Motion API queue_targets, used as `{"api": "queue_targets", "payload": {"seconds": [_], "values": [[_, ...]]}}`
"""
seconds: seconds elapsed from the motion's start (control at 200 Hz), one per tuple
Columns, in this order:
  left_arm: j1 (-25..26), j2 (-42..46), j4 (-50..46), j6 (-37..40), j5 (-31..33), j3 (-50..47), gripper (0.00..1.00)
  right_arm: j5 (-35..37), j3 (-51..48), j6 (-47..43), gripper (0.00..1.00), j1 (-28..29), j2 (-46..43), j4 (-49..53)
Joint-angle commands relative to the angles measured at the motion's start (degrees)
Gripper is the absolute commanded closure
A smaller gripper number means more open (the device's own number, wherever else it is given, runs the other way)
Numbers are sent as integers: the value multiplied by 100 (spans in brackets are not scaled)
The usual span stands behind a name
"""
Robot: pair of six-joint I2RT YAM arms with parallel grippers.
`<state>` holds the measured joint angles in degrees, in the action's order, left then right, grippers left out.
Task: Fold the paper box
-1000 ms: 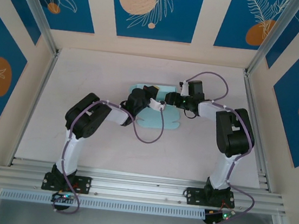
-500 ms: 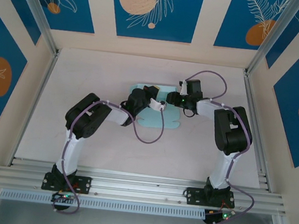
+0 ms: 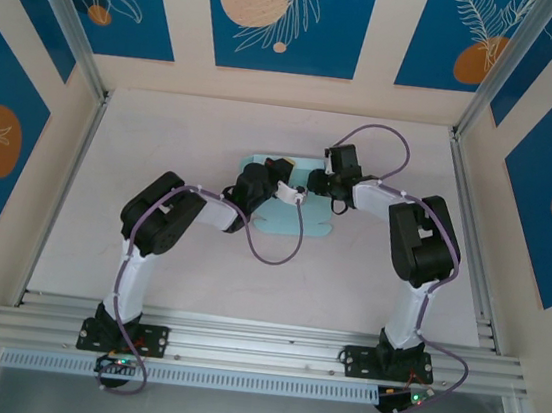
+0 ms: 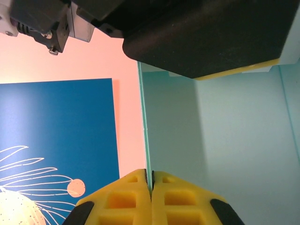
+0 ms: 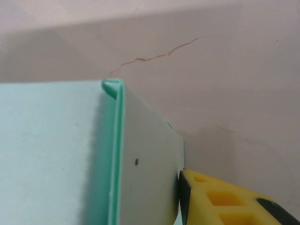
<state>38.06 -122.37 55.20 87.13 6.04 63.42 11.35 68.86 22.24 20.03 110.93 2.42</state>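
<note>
**Paper box: one wall raised, most of the folding left**

A pale bench (image 3: 150, 251) sits inside a booth of cream walls with blue flower panels. At the bench's near edge stand the two arm bases, and both arms reach in to the bench's middle.

There lies the paper box (image 3: 299, 227), and from above it is more a sheet than a box. Its rounded flaps on the side toward the bench's near edge lie spread flat on the surface.

The left pincer (image 4: 149, 176) has its yellow pads pressed together on the thin edge of a card panel, which stands up from the bench. The right pincer (image 3: 316, 183) meets it over the middle of the bench. In its own view one yellow finger (image 5: 211, 197) lies just beside a panel bent up along a crease. The other finger is out of sight, so I cannot tell how wide it stands or whether it grips.

I judge the task to be at an early stage. One wall is creased and lifted, while the other walls and the tucking of the flaps are not yet done.
</note>
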Motion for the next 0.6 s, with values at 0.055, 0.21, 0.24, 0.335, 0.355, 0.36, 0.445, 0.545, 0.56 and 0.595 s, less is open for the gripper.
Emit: {"api": "queue_targets", "payload": {"seconds": [0.055,0.21,0.24,0.335,0.355,0.36,0.445,0.545,0.56,0.595], "values": [[157,-7,-616,-17,-306,-181,100,400,242,-54,76,39,130,-70],[162,-4,-598,-104,-270,-147,100,994,302,-171,80,210,134,30],[162,0,-598,-113,-261,-138,100,1084,327,-204,80,240,147,64],[159,-5,-612,-118,-259,-111,100,1361,425,-254,79,303,196,208],[161,-3,-615,-118,-253,-111,100,1371,440,-275,77,316,209,224],[159,-5,-616,-118,-253,-111,100,1374,442,-278,76,316,214,228],[157,-7,-615,-103,-254,-102,100,1330,487,-345,69,334,246,218],[164,-7,-623,-93,-244,-107,100,1282,547,-389,69,341,296,211],[159,-12,-624,-99,-242,-106,100,1289,567,-395,69,338,305,215],[161,-12,-624,-91,-230,-114,100,1324,590,-387,69,337,320,241]]}}
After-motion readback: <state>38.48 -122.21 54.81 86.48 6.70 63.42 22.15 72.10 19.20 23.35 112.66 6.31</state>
